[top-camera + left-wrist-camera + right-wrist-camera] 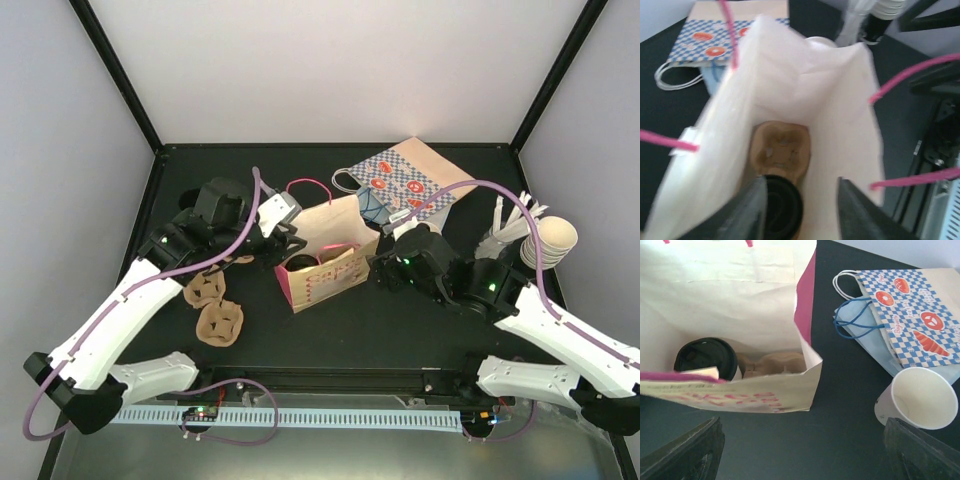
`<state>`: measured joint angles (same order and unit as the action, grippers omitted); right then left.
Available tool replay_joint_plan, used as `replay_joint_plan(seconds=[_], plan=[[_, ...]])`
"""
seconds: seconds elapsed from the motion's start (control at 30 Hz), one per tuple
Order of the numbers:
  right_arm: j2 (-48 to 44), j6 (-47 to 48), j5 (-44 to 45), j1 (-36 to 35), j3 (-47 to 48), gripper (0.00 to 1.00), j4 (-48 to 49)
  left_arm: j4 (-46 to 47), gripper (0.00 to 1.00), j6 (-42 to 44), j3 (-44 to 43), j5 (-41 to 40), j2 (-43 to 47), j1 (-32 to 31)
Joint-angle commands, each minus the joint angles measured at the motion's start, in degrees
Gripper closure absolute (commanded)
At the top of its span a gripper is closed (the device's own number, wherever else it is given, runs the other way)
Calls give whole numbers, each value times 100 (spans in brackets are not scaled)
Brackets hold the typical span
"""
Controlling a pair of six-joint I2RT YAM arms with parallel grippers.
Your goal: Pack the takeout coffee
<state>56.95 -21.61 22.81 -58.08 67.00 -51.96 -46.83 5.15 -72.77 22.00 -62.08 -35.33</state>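
Note:
The takeout coffee [917,397], a small white paper cup with an open mouth, stands on the dark table right of the pink bag [765,390]. In the top view my right arm hides it. My right gripper [805,455] is open and high to the right of the bag, with the cup beside its right finger. My left gripper [800,205] hangs over the bag's mouth [840,100] with its jaws apart. Below it, inside the bag, a black-lidded cup [782,205] sits against a brown pulp carrier [780,147]. The lid touches neither finger.
Two brown pulp carriers [215,305] lie left of the pink bag [330,275]. A blue checked paper bag [410,180] lies flat behind it, over a pale blue one. A stack of cream cups [550,240] and white utensils stand at the right edge.

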Motion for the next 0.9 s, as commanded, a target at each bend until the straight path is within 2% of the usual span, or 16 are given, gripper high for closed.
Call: replay_joint_plan(seconds=[0.0, 0.1, 0.23, 0.37, 0.57, 0.67, 0.73, 0.8, 0.87], plan=[[-57, -98, 479, 25, 206, 11, -61, -45, 51, -265, -366, -846, 38, -3], [-134, -48, 579, 34, 307, 9, -71, 45, 38, -420, -413, -1228, 188, 47], [-143, 32, 482, 108, 398, 7, -109, 21, 29, -337, -441, -1328, 96, 213], [-134, 106, 340, 161, 468, 6, -144, -162, 23, -170, -580, -1435, -394, 374], [-138, 186, 192, 189, 611, 5, -212, -196, 20, 113, -802, -899, -1086, 538], [-157, 209, 148, 200, 621, 5, -204, -267, 24, 178, -973, -1076, -1495, 542], [-165, 209, 77, 201, 617, 5, -191, -339, 31, 204, -1081, -1195, -1670, 536], [-173, 201, 43, 209, 592, 5, -168, -469, 44, 278, -1235, -1101, -1821, 543], [-172, 198, 41, 210, 565, 5, -150, -647, 63, 385, -1439, -932, -1960, 544]])
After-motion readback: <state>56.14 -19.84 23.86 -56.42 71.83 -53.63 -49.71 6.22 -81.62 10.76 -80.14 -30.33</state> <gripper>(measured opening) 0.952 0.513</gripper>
